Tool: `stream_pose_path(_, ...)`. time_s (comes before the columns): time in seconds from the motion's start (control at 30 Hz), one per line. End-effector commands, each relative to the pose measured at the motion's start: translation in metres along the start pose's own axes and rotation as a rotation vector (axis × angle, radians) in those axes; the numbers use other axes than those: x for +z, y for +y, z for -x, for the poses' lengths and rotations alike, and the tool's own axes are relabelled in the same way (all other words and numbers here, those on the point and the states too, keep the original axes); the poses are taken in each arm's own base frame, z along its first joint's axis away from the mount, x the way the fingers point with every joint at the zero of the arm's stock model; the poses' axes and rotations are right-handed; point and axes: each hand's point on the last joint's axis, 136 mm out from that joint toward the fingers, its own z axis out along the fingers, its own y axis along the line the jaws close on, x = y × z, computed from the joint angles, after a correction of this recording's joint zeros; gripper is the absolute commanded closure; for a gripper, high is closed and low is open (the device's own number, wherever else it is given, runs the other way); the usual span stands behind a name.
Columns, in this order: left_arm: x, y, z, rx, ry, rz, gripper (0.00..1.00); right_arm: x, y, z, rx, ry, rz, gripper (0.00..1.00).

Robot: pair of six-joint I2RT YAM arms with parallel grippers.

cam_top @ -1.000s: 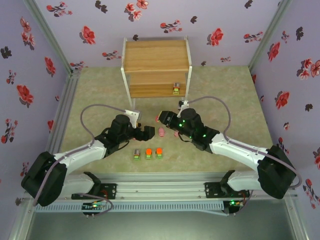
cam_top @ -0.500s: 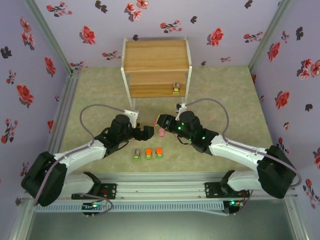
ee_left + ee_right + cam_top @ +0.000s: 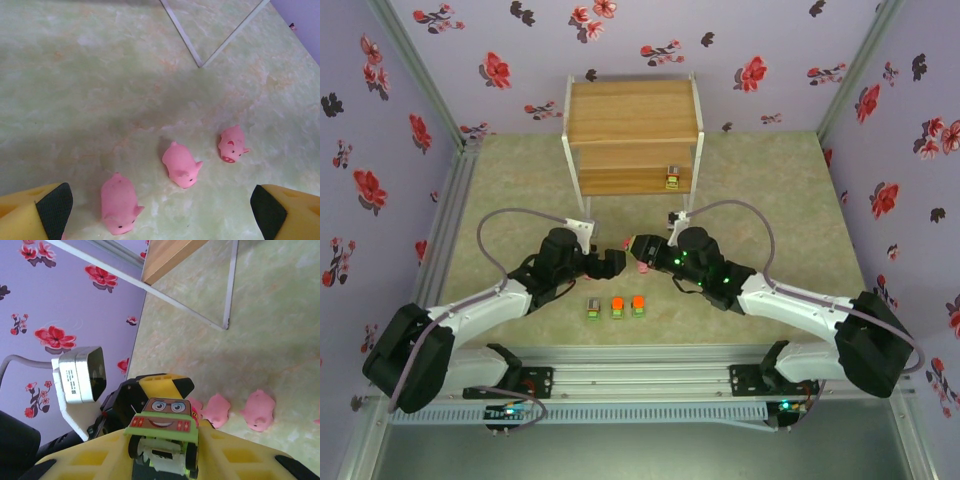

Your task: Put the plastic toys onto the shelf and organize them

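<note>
Shelf sits far-middle on the table, with one block on its lower board at the right end. Row of three blocks toward the near edge, four pigs lined up just behind that row. The held block sits in the right gripper, right by the pigs.

Left hand gapes wide; right hand is clamped.
</note>
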Motion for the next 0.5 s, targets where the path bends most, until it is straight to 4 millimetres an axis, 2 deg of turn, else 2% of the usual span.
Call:
stream_pose_path(0.0, -0.0049, 0.0066, 0.0071, -0.005, -0.023, 0.028, 0.04, -0.0044, 0.0105, -0.0028, -0.003, 0.005, 0.048, 0.87)
stream_pose_path(0.47, -0.0072, 0.0117, 0.0092, -0.015, -0.032, 0.041, 0.04, -0.0096, 0.009, -0.0071, -0.019, 0.011, 0.033, 0.92)
